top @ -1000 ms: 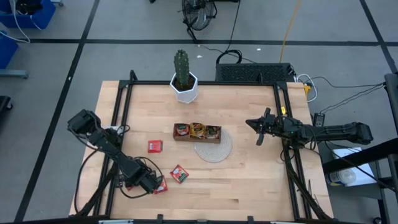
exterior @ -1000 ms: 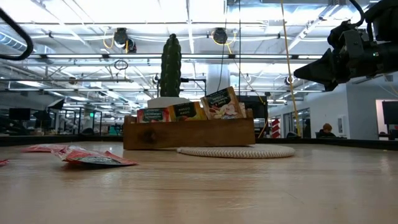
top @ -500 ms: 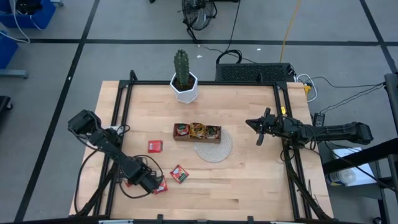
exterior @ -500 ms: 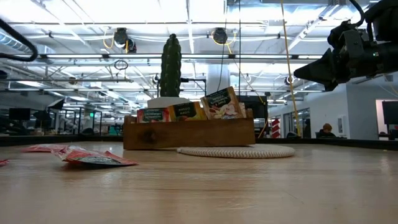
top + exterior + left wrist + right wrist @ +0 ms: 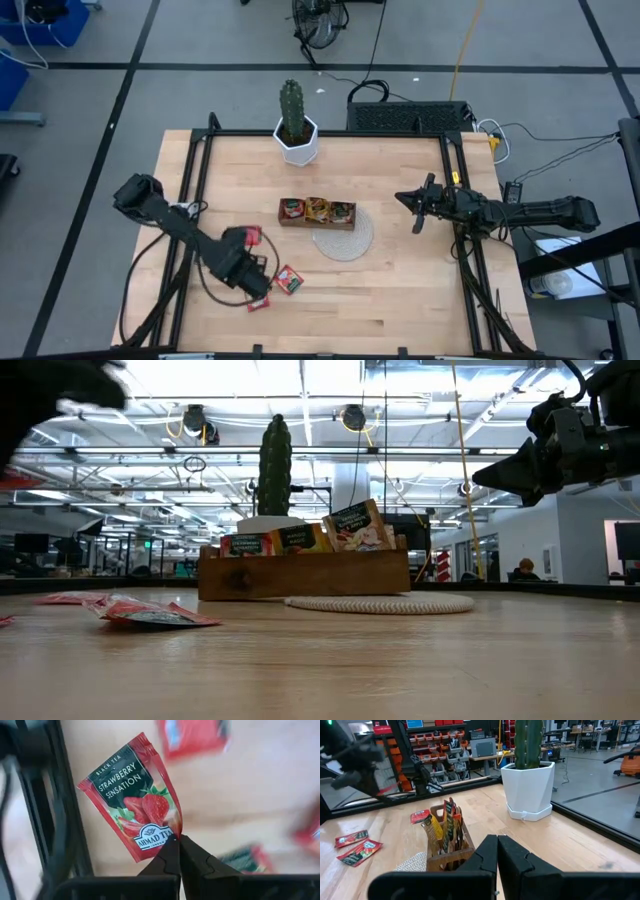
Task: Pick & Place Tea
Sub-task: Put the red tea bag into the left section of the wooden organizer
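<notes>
Red strawberry sachet [image 5: 134, 800] pinched by corner in left tool [image 5: 178, 845], above table.

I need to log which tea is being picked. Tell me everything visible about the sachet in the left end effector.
The sachet is a flat, glossy red packet with a dark green panel reading "Black Tea, Strawberry Sensation", strawberry pictures and a white Ahmad Tea badge. It looks sealed and intact. The left end effector is shut on one lower corner, holding it tilted above the wooden table, clear of the other packets lying there.

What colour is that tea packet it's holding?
Red with a dark green label, strawberries pictured; clearest in the left wrist view: tea packet.
</notes>
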Motion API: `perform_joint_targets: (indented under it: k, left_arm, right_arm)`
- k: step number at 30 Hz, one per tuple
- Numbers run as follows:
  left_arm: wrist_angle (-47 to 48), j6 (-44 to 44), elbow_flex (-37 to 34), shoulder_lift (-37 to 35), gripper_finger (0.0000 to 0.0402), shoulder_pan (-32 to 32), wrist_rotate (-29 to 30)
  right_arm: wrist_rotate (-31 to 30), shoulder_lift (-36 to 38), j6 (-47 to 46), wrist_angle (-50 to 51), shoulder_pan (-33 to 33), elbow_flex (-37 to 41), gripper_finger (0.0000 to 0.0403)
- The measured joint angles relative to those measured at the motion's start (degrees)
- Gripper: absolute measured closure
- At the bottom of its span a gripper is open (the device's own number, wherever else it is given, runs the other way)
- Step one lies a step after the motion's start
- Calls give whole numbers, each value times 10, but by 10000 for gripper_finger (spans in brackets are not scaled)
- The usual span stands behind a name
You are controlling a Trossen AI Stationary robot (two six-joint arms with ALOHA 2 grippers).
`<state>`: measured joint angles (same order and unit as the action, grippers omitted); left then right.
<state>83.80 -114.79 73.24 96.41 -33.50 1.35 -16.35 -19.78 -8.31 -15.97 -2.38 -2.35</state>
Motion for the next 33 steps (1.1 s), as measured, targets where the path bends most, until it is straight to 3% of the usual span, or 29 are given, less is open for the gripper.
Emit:
perform_joint_targets:
  k: [7,13,17,20,25,33]
  left_arm:
    - [16,171,29,4,401,91,211]
    - [-152,423,28,33,401,170,393]
    - [-310,607,29,66,401,202,418]
    - [-363,676,29,89,401,216,418]
    - [-352,682,29,108,402,223,420]
    - [-340,623,29,99,402,202,453]
  right_arm:
    - [0,0,0,0,0,0,403]
    - [0,0,0,0,0,0,403]
    - [0,0,0,0,0,0,403]
    - [0,0,0,0,0,0,403]
    - [0,0,0,0,0,0,403]
    - [0,0,0,0,0,0,403]
